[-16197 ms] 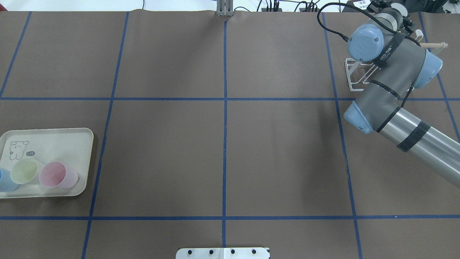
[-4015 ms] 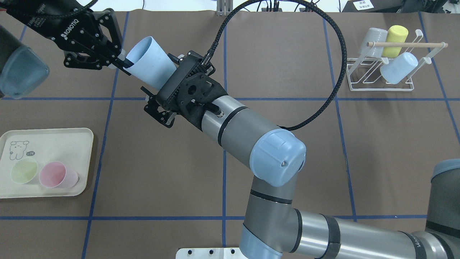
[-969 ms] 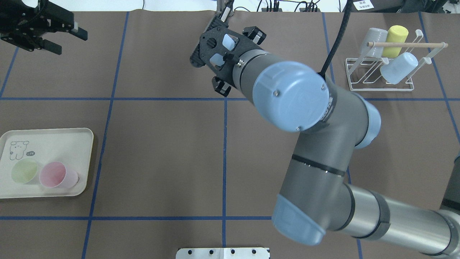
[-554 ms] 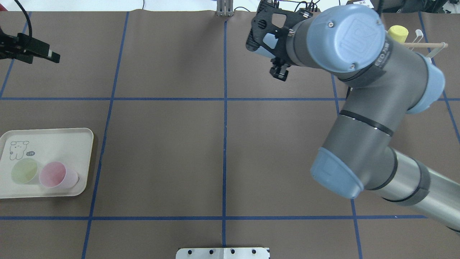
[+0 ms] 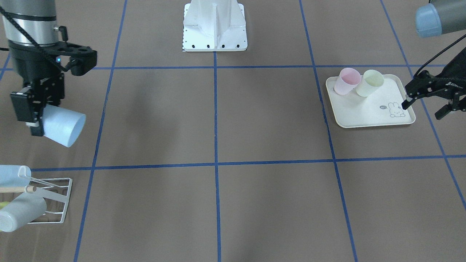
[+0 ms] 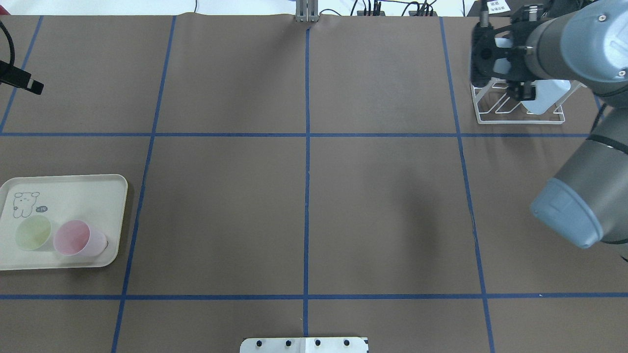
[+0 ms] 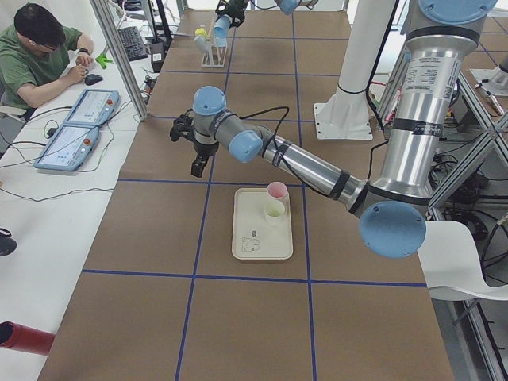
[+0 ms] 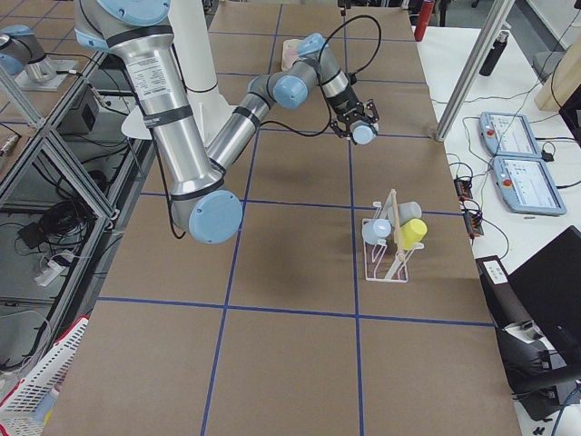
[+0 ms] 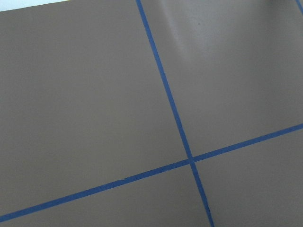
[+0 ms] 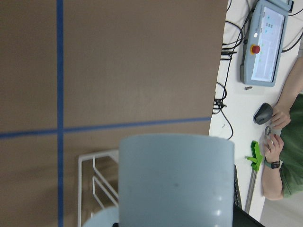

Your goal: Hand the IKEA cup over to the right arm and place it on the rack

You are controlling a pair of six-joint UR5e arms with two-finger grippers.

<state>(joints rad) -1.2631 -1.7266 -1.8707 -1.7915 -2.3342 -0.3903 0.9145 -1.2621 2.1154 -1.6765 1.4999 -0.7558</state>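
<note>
The right arm's gripper point(image 5: 35, 118) is shut on a pale blue IKEA cup point(image 5: 62, 125), which is held on its side with the mouth facing away from the fingers. In the overhead view the right gripper point(image 6: 499, 58) hangs above the left end of the white wire rack point(image 6: 495, 113), and the cup point(image 6: 501, 64) shows only through gaps in the hand. The right wrist view has the cup point(image 10: 175, 182) filling the bottom centre, with the rack point(image 10: 97, 182) to the left of it. My left gripper point(image 5: 425, 107) hovers open and empty beside the tray.
The rack point(image 5: 54, 198) carries a blue cup point(image 6: 548, 95) and other cups. A cream tray point(image 5: 367, 112) holds a pink cup point(image 5: 346, 80) and a green cup point(image 5: 371, 82). The robot's white base point(image 5: 214, 27) stands mid-table. A person point(image 7: 36, 55) sits at a side desk.
The right arm has swung to the right with the blue cup, from mid-table to above the rack. The left gripper has drawn back to the left edge.
</note>
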